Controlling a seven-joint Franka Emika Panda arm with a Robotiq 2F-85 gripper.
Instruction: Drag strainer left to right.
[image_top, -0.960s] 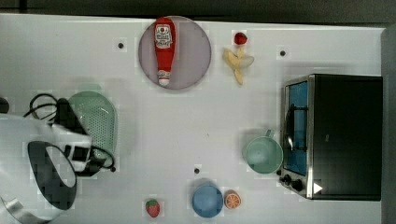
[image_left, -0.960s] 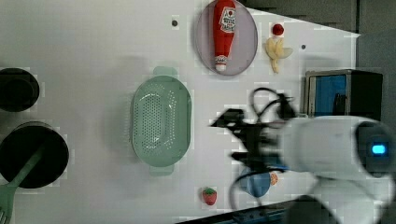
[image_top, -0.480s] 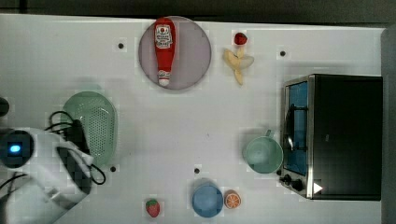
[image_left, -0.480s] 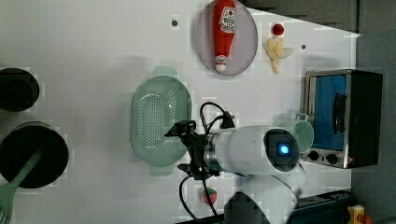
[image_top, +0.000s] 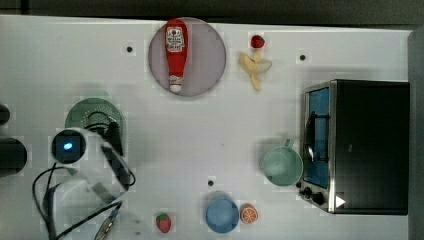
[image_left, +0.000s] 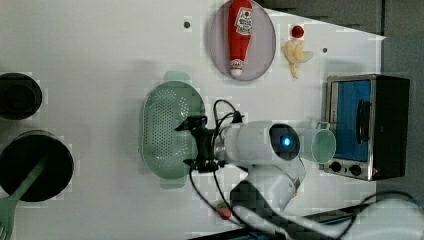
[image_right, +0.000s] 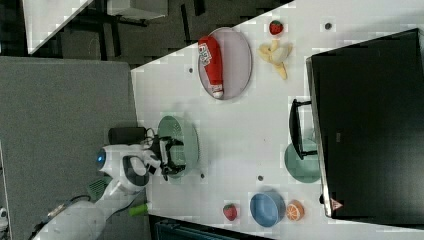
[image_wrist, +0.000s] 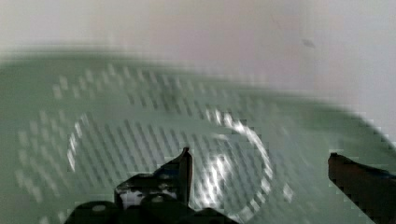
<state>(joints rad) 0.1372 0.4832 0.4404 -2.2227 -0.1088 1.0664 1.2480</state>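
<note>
- Top view: the arm, half a second ago beside the strainer (image_top: 85, 111), now reaches across it and covers all but the far end. The strainer sits at the top view's left, well apart from the mint mug (image_top: 280, 165) and the toaster oven (image_top: 357, 145).
- Left view: the gripper (image_left: 195, 144) has moved over the strainer's perforated basin, near the rim on the left view's right; its two fingers are spread wide.
- Right view: the gripper (image_right: 170, 155) hangs over the strainer (image_right: 181, 142), below the plate (image_right: 235, 62) bearing the ketchup bottle (image_right: 212, 60).
- Wrist view: spread fingertips (image_wrist: 184, 163) frame the holes; nothing is pinched. The approach looks nearly finished; the drag has not begun.
</note>
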